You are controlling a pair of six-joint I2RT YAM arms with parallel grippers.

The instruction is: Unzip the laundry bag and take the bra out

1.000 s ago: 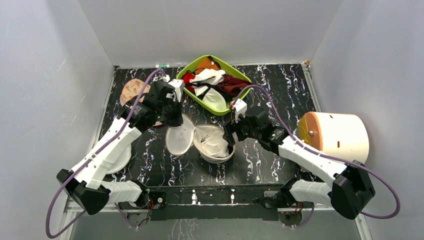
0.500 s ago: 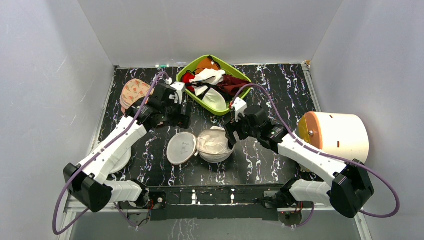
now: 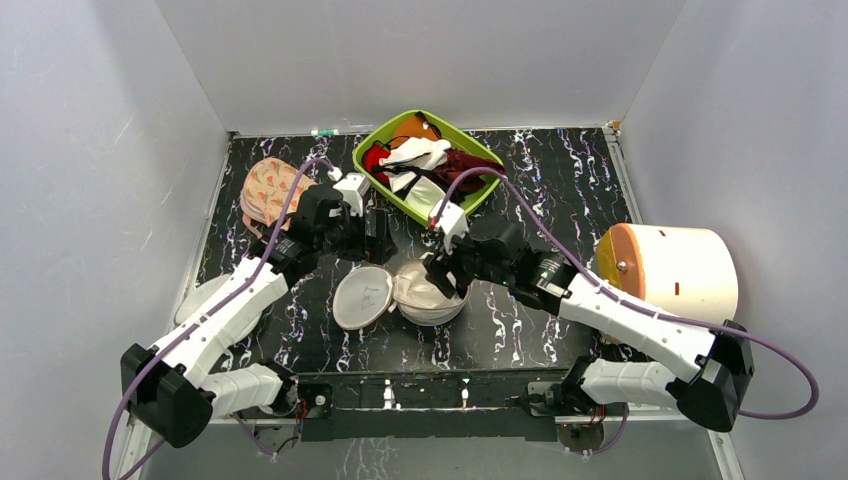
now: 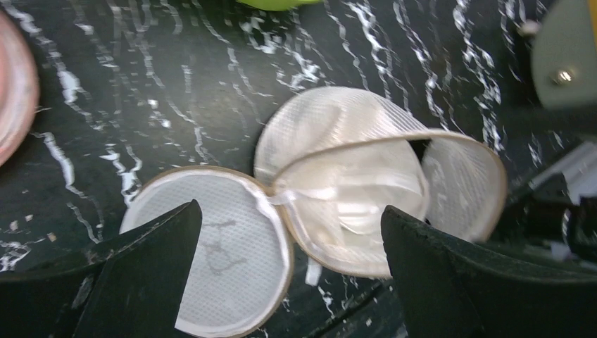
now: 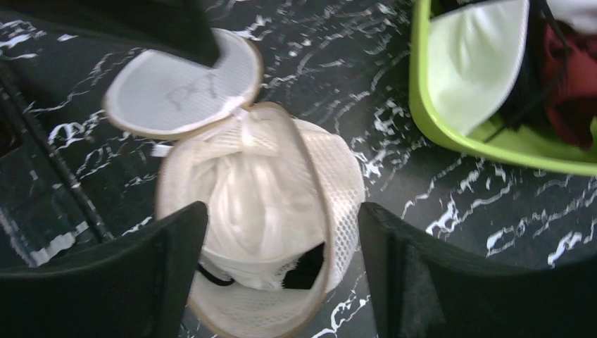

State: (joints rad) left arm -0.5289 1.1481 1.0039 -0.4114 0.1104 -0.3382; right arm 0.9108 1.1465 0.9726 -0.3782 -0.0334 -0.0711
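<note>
The laundry bag (image 3: 432, 300) lies unzipped in the middle of the table. Its round lid (image 3: 362, 297) is flopped open to the left, showing a faint dark mark (image 4: 218, 257). The bra (image 5: 246, 186), white folded fabric with a thin black strap, sits inside the mesh body (image 5: 341, 186). My right gripper (image 3: 441, 277) hangs open right above the bag's mouth, its fingers (image 5: 281, 208) on either side of the bra and gripping nothing. My left gripper (image 3: 381, 236) stands open just behind the lid, holding nothing; in its wrist view the jaws (image 4: 288, 211) frame the lid and the bag.
A green bin (image 3: 362, 165) of mixed garments stands at the back centre, close behind both grippers. A peach printed case (image 3: 268, 185) lies back left. A cream cylinder with an orange end (image 3: 670, 270) sits at the right. Another white case (image 3: 198, 297) lies under the left arm.
My left gripper let go of the lid, opened wide and shifted right. The lid dropped flat onto the table. My right gripper moved left over the bag's opening, its jaws narrowing a little.
</note>
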